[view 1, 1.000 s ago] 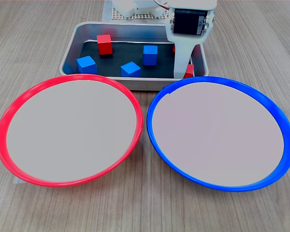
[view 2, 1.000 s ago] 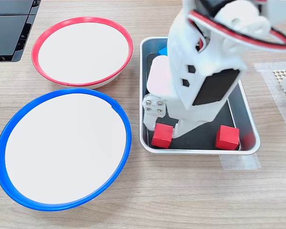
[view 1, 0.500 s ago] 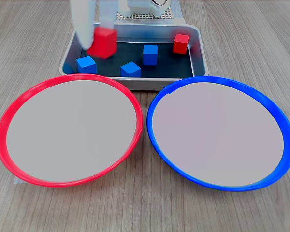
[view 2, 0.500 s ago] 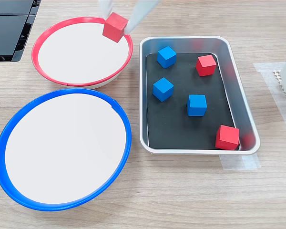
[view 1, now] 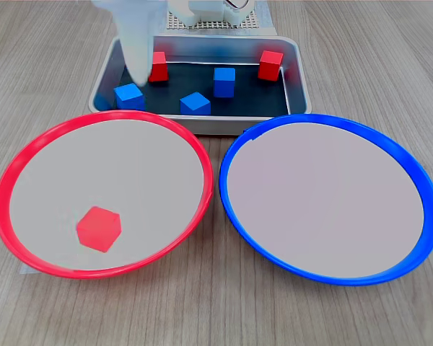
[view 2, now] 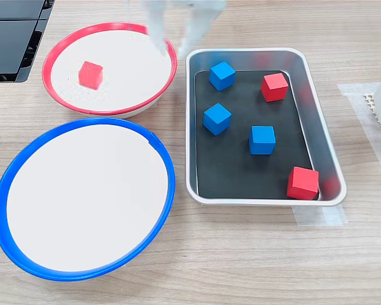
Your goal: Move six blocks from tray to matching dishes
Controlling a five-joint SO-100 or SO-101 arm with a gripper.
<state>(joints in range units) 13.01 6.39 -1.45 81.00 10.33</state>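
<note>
One red block [view 1: 99, 228] [view 2: 90, 74] lies inside the red-rimmed dish [view 1: 14, 169] [view 2: 114, 28]. The blue-rimmed dish [view 1: 310, 122] [view 2: 82, 130] holds nothing. In the silver tray [view 1: 202, 124] [view 2: 260, 54] are three blue blocks [view 1: 128, 95] [view 1: 195, 103] [view 1: 224, 81] and two red blocks [view 1: 158, 66] [view 1: 270, 65]. In the second exterior view, the tray's blue blocks [view 2: 222, 75] [view 2: 216, 119] [view 2: 262, 140] and red blocks [view 2: 274, 86] [view 2: 303, 183] all show. My gripper [view 1: 138, 68] [view 2: 173, 48] is blurred by motion. It hangs open and empty over the gap between the red dish and the tray.
The arm's white base [view 1: 209, 11] stands behind the tray on a mesh mat [view 2: 378, 105]. A black device [view 2: 13, 38] lies at the second exterior view's top left. Clear tape [view 2: 317, 216] sits on the wooden table by the tray's corner.
The red block left the gripper and dropped into the red dish. The gripper went from shut on it to open, staying near the dish's edge.
</note>
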